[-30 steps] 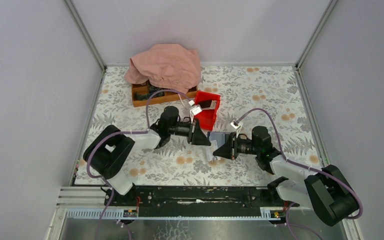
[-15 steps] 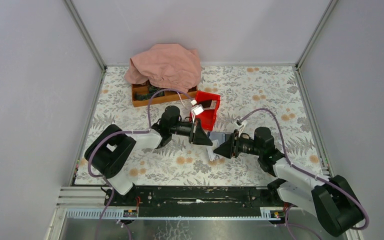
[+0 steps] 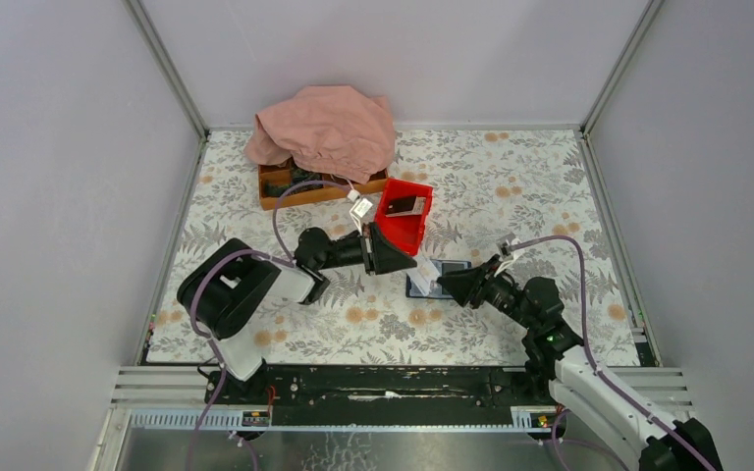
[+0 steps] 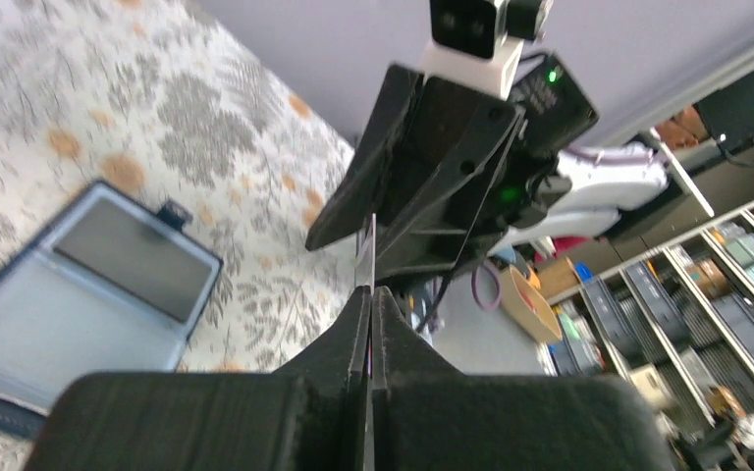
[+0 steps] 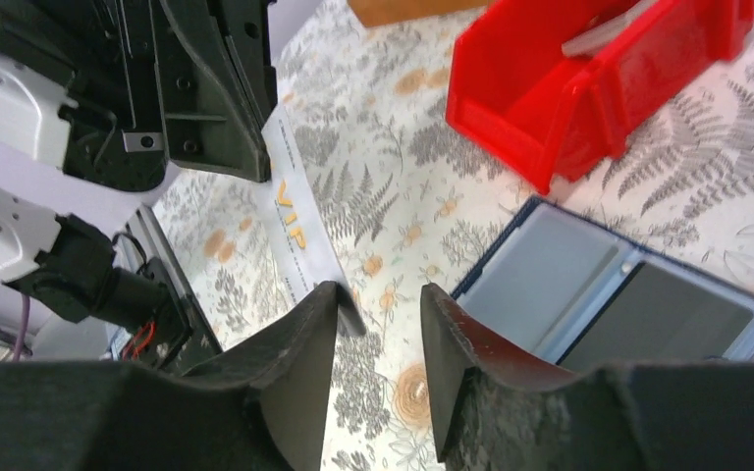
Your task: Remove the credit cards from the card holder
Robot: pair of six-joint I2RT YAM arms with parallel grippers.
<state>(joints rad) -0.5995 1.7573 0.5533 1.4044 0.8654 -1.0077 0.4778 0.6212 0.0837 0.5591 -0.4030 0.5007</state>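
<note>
**Card out of holder**

The card holder [image 3: 436, 279] lay open on the surface [image 3: 511, 186], near a red bin [image 3: 404, 216]. The left jaws were shut on a white credit card [image 5: 297, 231]. The right jaws stood open at its lower end.

The top external camera is looking steeply down from high above and behind the arm bases [image 3: 241, 358], taking in the whole counter [image 3: 530, 196] from far off. The left wrist camera is sitting close behind the left claw [image 4: 370, 291], facing right. The right wrist camera is looking past the right claw [image 5: 381, 294], facing left and far. All three are catching the open card holder [image 3: 439, 278]; both wrist views are sharing the credit card [image 5: 299, 226] pinched in the left claw
</note>
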